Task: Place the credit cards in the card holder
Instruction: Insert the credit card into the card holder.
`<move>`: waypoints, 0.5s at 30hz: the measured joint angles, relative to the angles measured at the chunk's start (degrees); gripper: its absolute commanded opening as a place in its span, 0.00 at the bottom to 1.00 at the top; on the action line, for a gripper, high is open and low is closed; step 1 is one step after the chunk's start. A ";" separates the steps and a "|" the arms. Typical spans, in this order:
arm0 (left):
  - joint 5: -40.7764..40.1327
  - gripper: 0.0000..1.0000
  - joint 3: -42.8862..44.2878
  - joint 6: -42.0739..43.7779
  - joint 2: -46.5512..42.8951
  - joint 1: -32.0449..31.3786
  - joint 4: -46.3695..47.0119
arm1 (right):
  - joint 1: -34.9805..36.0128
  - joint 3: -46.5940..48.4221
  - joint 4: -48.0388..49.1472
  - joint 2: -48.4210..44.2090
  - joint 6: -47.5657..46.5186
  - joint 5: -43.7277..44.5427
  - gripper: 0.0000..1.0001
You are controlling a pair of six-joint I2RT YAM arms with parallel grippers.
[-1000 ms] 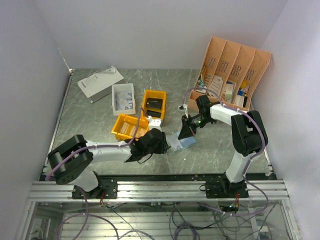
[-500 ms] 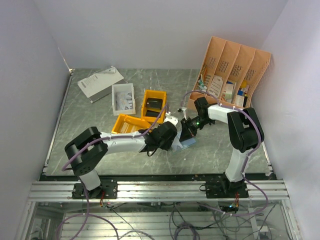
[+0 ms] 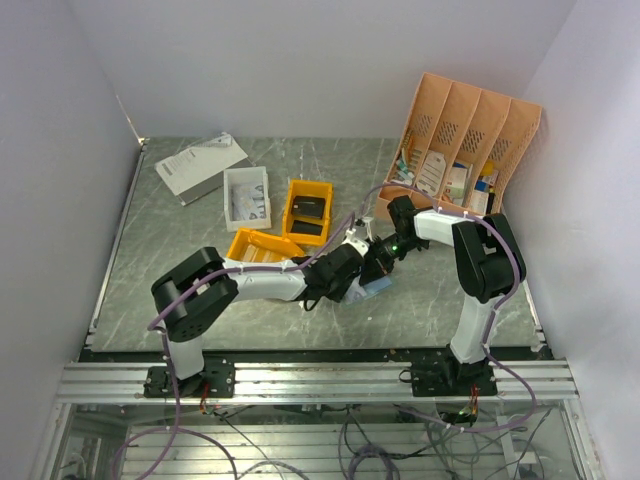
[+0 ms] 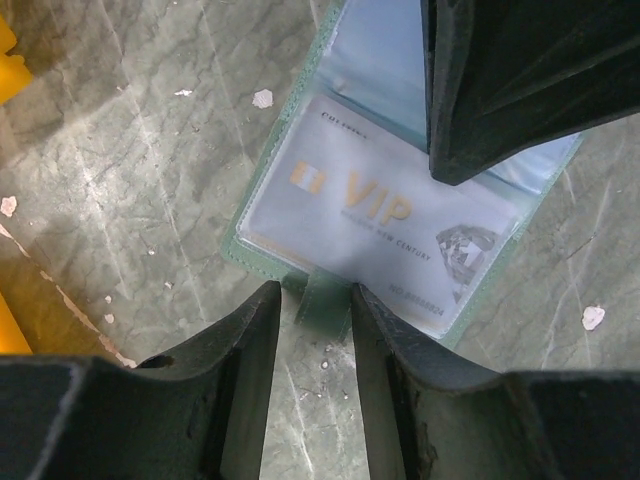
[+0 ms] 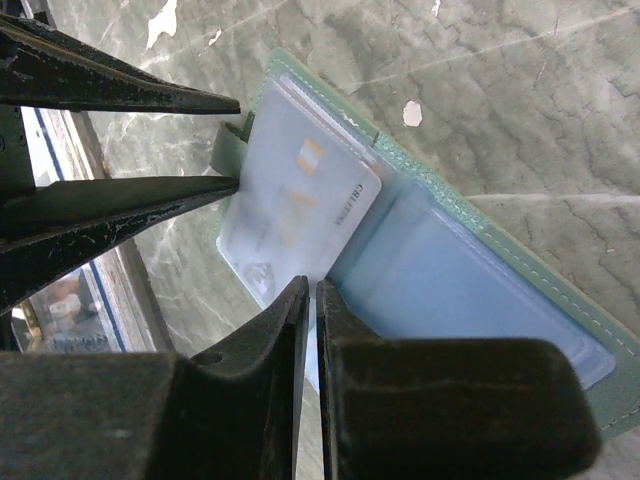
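Observation:
The card holder lies open on the table, grey-green outside with light blue clear sleeves. A white credit card marked VIP sits on its left half, and shows in the right wrist view too. My left gripper is open, its fingertips on either side of the holder's green tab. My right gripper is shut to a thin slit, tips down on the holder near its fold beside the card. Whether it pinches a sleeve I cannot tell. From above, both grippers meet over the holder.
A peach desk organiser stands at the back right. Two yellow bins and a white bin sit left of the holder. A flat white box lies at the back left.
My left arm has turned its gripper and lowered it to the holder's tab. The right gripper has stayed on the holder and narrowed slightly.

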 measured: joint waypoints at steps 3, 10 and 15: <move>0.28 0.48 0.28 0.46 0.17 -0.09 -0.22 | 0.02 0.02 0.00 0.04 0.04 0.13 0.08; 1.31 0.50 0.15 1.29 0.02 -0.09 -0.35 | 0.11 0.15 -0.04 0.26 0.11 0.33 0.08; 2.73 0.49 -0.13 2.14 -0.09 -0.11 -0.37 | 0.26 0.17 -0.02 0.26 0.17 0.42 0.08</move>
